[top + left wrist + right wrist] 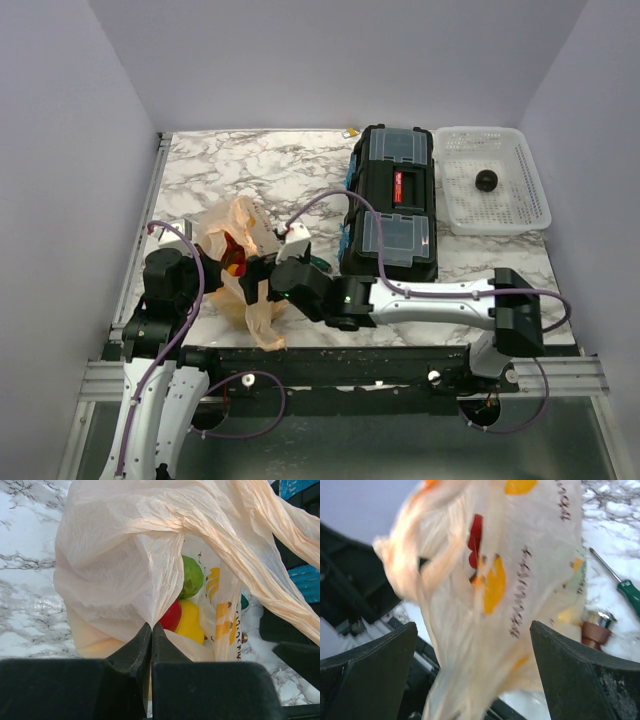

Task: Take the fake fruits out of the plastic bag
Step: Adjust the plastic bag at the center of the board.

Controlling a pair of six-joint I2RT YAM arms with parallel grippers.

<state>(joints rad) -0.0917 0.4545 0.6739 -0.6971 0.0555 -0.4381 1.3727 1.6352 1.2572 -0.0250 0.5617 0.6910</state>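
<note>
Left pincer [151, 630] is clamped shut on a fold of the plastic bag [120, 555], holding its upper part up over the marble tabletop [250, 165], near the front left edge. Right pincer [472, 626] is spread wide. The bag hangs between its fingers and neither finger visibly touches the film.

Step, as I read it: mid-extraction, with the left holding the bag and the right lined up for a reach.

Inside the bag, just past the left pincer tips, a red ball [171, 616] and a yellow oval [191, 622] touch side by side, with a green ball [191, 576] above them. Right wrist view shows red and orange patches on the film; print or fruit, can't tell.

Next move likely calls for the right pincer to find the bag mouth, go in and close on one fruit without snagging film. The mouth isn't clear from its side.

Beside the bag are a green-handled screwdriver [626, 589] and a brown tap [594, 630]. Farther back is a black toolbox [392, 205]. Far right, a white basket [510, 212] holds one dark ball [486, 181], well apart from both pincers. So one fruit looks out and the others seen are in the bag.
</note>
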